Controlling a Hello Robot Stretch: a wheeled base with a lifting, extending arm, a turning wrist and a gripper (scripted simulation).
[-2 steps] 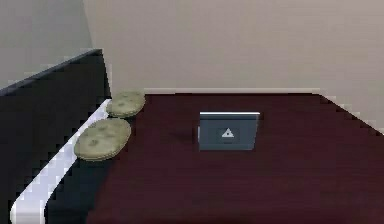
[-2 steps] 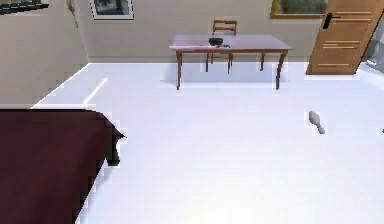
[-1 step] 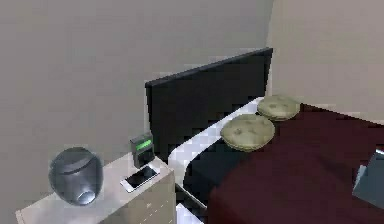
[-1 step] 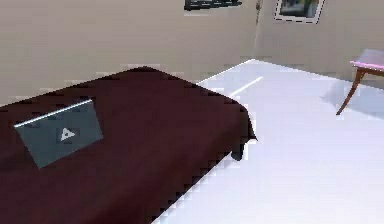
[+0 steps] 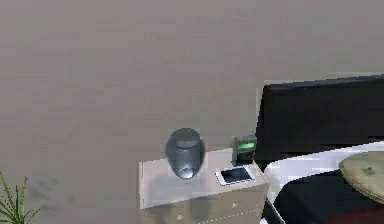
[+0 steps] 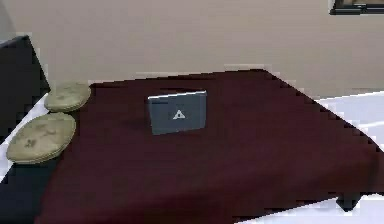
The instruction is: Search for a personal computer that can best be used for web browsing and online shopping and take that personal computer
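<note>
Grey laptop (image 6: 178, 113) upright on a red bed (image 6: 285, 130), two pillows (image 6: 42, 138) nearby, vase (image 5: 185, 152) and phone (image 5: 237, 176) on a nightstand (image 5: 160, 182), hand's state we cannot tell

Both views are lit softly and rather dimly, and the light's source cannot be told. The vase (image 5: 185, 152) has a pale sheen near its bottom. The bedspread (image 6: 250, 130) darkens toward its near edge.
</note>
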